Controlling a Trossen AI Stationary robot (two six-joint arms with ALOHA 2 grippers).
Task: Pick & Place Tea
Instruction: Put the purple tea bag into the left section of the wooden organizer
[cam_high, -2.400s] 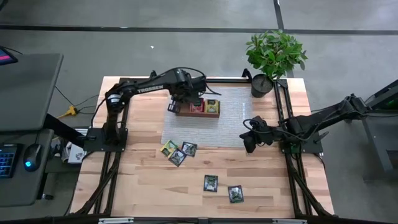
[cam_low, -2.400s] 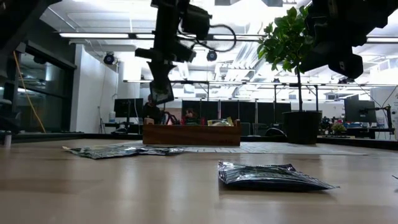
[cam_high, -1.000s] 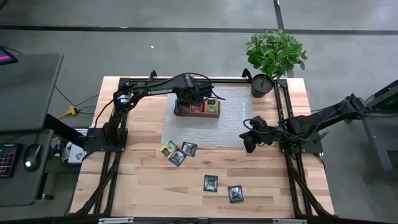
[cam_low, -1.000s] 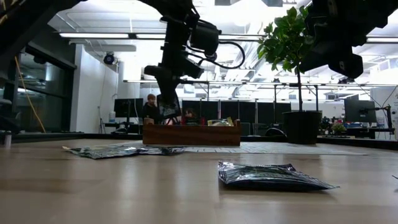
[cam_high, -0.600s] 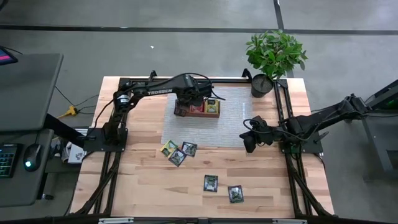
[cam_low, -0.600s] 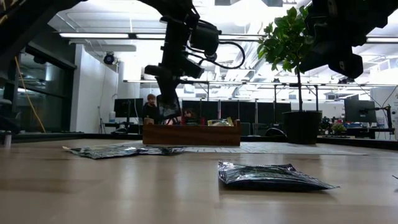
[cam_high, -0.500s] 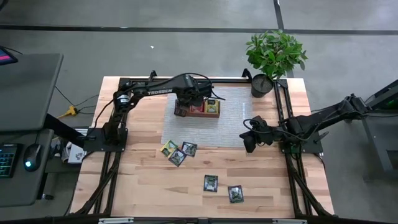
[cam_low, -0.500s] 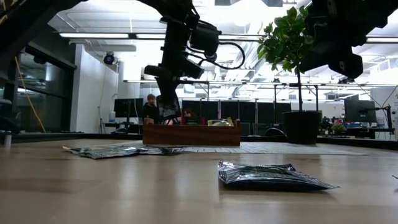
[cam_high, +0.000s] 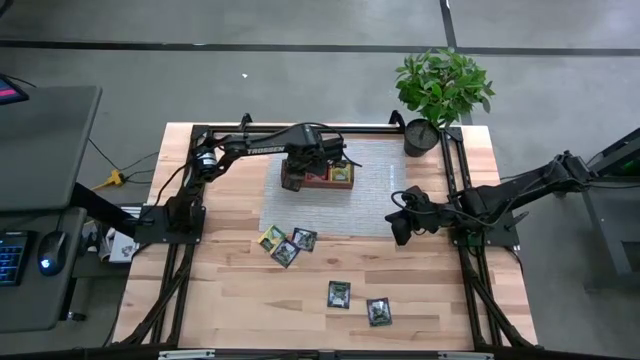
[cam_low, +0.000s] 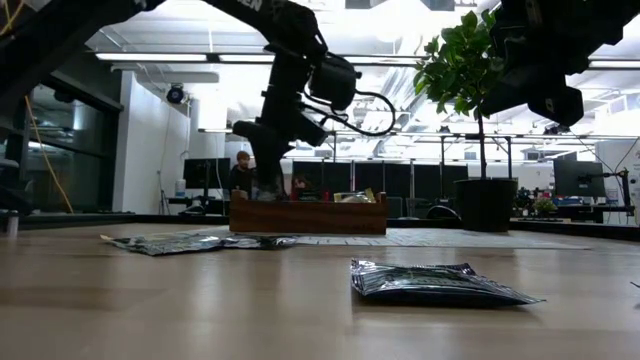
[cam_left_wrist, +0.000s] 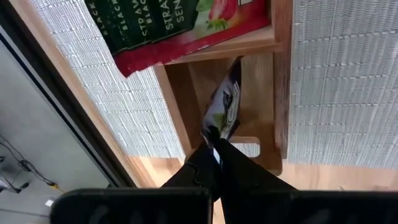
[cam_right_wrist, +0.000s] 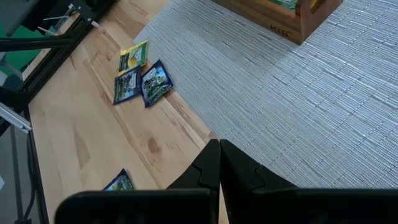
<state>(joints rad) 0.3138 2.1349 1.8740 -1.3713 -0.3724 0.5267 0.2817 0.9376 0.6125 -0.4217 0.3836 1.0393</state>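
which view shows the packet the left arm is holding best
The left wrist view: the dark packet hangs edge-on from the left gripper, inside the wooden tray's end compartment. In the high view the arm hides it; in the low view the tray wall does; the right wrist view shows only a tray corner.

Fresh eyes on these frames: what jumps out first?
The left gripper, shut on a dark tea packet, lowering it edge-first into the end compartment of the wooden tray on the woven mat at the table's far side. Next, five loose tea packets on the bare wood nearer the front. The right gripper hangs shut over the mat's right edge, holding nothing.
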